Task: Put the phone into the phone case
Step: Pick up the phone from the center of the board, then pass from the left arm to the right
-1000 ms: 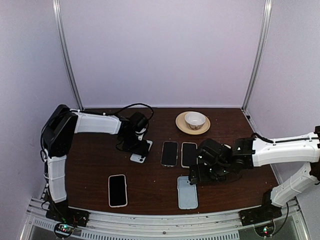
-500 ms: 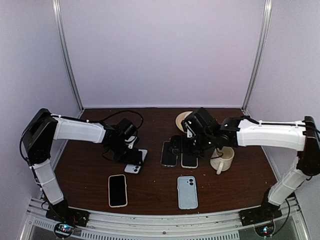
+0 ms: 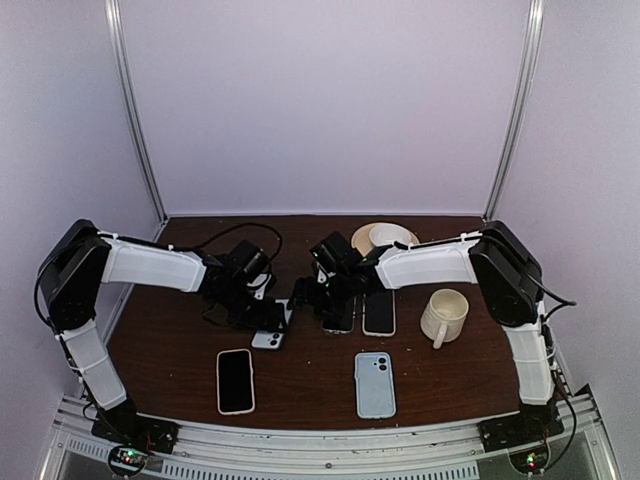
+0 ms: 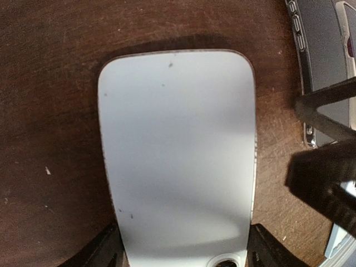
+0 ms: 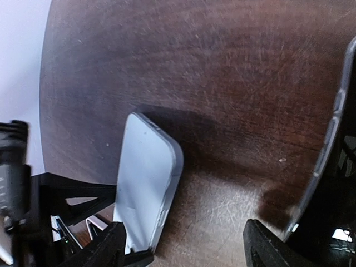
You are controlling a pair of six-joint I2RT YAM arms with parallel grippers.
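Phone tilted in left gripper, right arm extended alongside

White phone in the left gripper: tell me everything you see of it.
The white phone shows its plain matte back: rounded corners, a few dark specks, a camera ring at the gripped end. The left gripper clamps its long edges there. In the right wrist view it seems tilted up off the dark wooden table, casting a shadow.
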